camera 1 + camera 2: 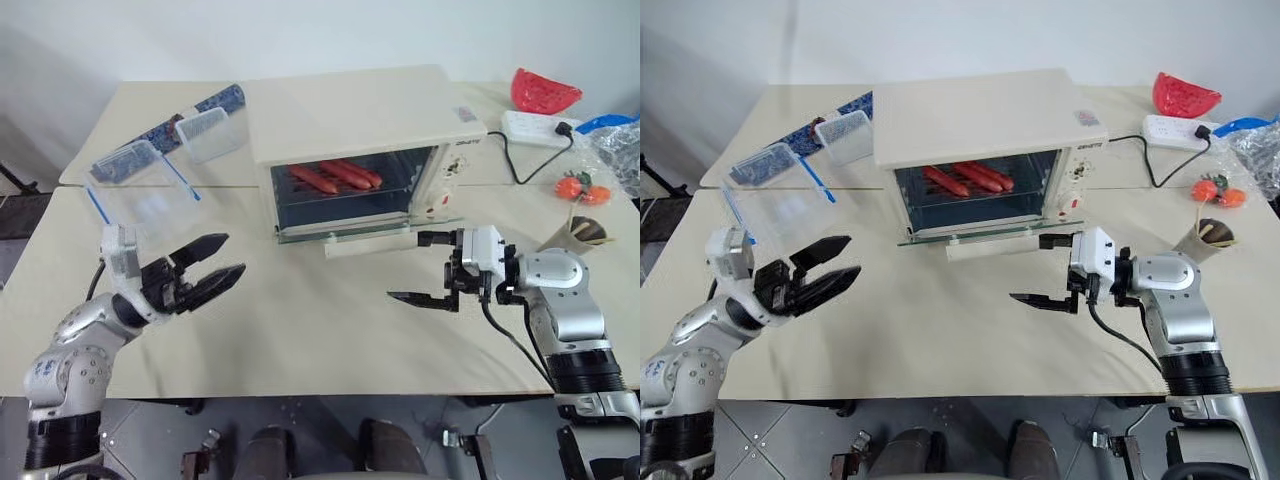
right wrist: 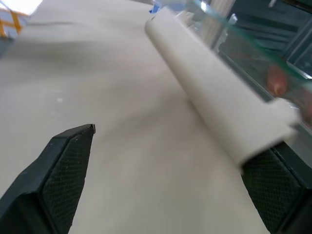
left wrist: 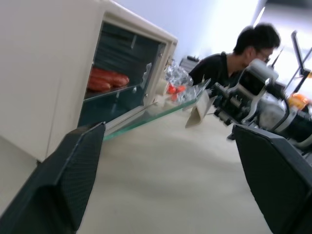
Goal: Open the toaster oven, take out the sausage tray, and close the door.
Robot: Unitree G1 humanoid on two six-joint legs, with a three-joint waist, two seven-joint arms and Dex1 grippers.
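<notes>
A pale cream bench [image 1: 300, 330] stood against a white wall and carried all items under inspection. The toaster oven [image 1: 360, 120] sat at the middle rear of the bench, its black cord [image 1: 515, 165] running to a white power strip [image 1: 535, 125] at the right rear. The door [image 1: 345, 235] was found open, folded only partway down in front of the oven with its cream bar handle [image 1: 368, 245] at the outer edge. The sausage tray [image 1: 335, 180] remained inside the oven cavity on the rack, with red-brown sausages lying on it. The left gripper [image 1: 205, 270] was raised over the bench left of the oven, fingers apart and holding nothing, well apart from the door. The right gripper [image 1: 430, 270] pointed leftward just beside the right end of the handle, fingers spread wide and empty; in the right wrist view one finger [image 2: 273, 185] sat against the handle's end, though actual contact could not be confirmed. Clear plastic boxes [image 1: 150, 180] with blue trim stood at the left rear. A red bowl [image 1: 543, 92] and small orange items [image 1: 580, 188] lay at the right. A person [image 3: 234, 63] in dark clothing was visible beyond the bench.
</notes>
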